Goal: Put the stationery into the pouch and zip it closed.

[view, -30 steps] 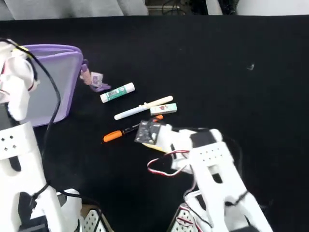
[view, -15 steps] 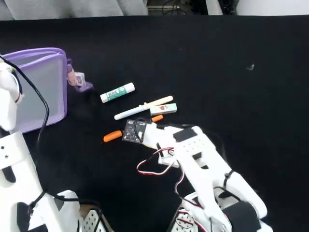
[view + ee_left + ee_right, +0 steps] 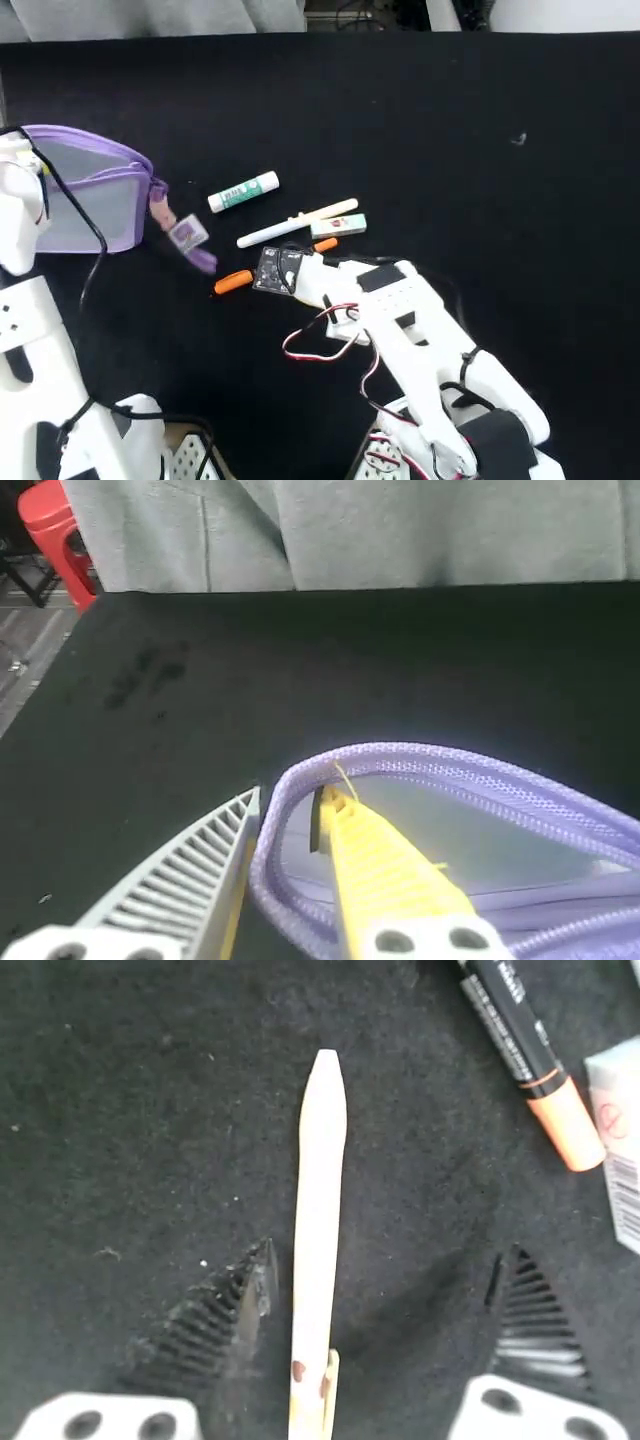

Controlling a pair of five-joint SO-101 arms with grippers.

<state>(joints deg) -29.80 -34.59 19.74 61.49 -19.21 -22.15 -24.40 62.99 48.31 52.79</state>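
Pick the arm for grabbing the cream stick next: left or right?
Right, probably. The right gripper, open, straddles the cream stick; the left gripper is opening around the pouch rim.

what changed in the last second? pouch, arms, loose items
The pouch, held at its rim by the left gripper, was lowered. Its zipper charm swung down toward the orange marker. The right gripper shifted left, open astride the cream stick. Glue stick, white pen and eraser stayed put.
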